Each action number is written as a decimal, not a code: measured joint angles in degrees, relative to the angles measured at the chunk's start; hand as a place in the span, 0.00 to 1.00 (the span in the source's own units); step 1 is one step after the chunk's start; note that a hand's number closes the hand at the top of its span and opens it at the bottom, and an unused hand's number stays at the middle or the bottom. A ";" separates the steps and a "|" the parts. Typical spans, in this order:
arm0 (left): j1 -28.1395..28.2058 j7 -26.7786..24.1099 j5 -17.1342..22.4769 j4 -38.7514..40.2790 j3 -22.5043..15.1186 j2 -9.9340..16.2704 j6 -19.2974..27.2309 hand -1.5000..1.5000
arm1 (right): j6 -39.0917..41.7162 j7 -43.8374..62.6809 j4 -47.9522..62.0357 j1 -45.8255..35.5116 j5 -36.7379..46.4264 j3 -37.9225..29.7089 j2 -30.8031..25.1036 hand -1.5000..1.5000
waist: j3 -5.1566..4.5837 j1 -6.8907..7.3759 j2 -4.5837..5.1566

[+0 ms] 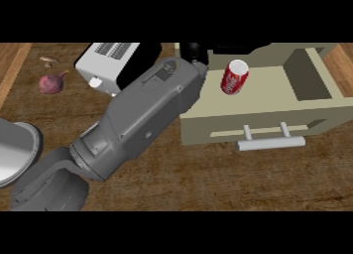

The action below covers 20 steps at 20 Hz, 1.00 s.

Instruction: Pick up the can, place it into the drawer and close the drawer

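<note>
view: head | faces: steeply down onto counter (231,183) | range: close | forearm (136,119) enters from lower edge

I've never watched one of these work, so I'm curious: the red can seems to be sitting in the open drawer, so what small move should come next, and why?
Probably draw the left hand back from the can, then go for the handle. The can stands upright inside the open drawer, apart from the hand, so only the closing seems left.

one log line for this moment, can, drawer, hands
can: upright in drawer | drawer: open | left hand: at drawer's back left, fingers hidden | right hand: not in view
</note>
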 measured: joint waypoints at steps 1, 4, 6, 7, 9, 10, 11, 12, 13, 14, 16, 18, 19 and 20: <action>-0.32 -0.34 0.13 0.24 0.19 0.00 -0.18 0.00 | 0.07 -0.46 -0.51 -0.58 1.42 0.57 -0.13 0.00 | 0.00 0.28 -0.03; -0.49 -1.88 0.80 -0.05 0.26 0.00 0.33 0.00 | 0.00 -1.24 -2.19 -3.01 7.73 3.46 -0.65 0.00 | -0.03 0.95 0.00; -1.28 -2.10 0.92 0.28 0.41 0.00 0.34 0.00 | -0.13 -2.16 -2.50 -4.48 13.02 5.70 -0.48 0.00 | -0.04 1.57 -0.05; -1.16 -2.48 1.11 0.35 0.53 0.00 0.29 0.00 | -0.27 -2.54 -2.58 -5.25 15.99 7.22 -0.28 0.00 | -0.04 1.82 -0.02; -0.91 -2.60 1.51 -0.24 0.14 0.00 0.62 0.00 | -0.92 -3.40 -1.84 -7.31 21.60 10.09 -0.17 0.00 | -0.05 2.24 -0.08; -0.99 -2.60 1.78 -0.34 0.42 0.00 0.55 0.00 | -1.25 -3.94 -1.11 -8.36 24.47 11.60 -0.21 0.00 | -0.05 2.52 -0.11; -1.30 -2.41 2.07 -0.57 0.57 0.00 0.56 0.00 | -1.62 -4.89 0.22 -9.49 27.40 13.12 -0.31 0.00 | -0.05 2.76 -0.11; -1.52 -1.95 2.25 -1.10 0.50 0.00 1.09 0.00 | -2.08 -5.17 0.60 -10.26 30.25 14.73 -0.29 0.00 | -0.05 2.98 -0.21; -1.54 -1.62 2.44 -1.45 0.23 0.00 1.28 0.00 | -2.77 -5.78 1.69 -11.32 33.40 16.48 -0.26 0.00 | -0.05 3.14 -0.24; -1.45 -1.54 2.53 -1.79 0.16 0.00 1.63 0.00 | -3.41 -5.72 2.32 -12.58 36.27 18.36 -0.30 0.00 | -0.05 3.35 -0.29; -2.26 -0.54 2.11 -0.89 0.60 0.45 0.94 0.00 | -5.34 -6.72 4.84 -14.88 41.69 21.24 -0.28 0.00 | -0.06 3.86 -0.38; -1.59 -0.24 2.00 -1.99 0.56 0.29 1.57 0.00 | -8.07 -7.66 7.51 -16.64 47.82 25.05 0.64 0.00 | -0.08 4.42 -0.55; -1.03 -0.32 1.74 -2.01 0.76 0.32 1.18 0.00 | -8.82 -7.41 8.86 -18.29 49.92 26.28 0.45 0.00 | -0.09 4.55 -0.60; -1.07 0.01 1.51 -1.88 1.00 0.55 0.98 0.00 | -9.92 -7.57 10.68 -19.76 52.25 27.82 0.59 0.00 | -0.10 4.68 -0.63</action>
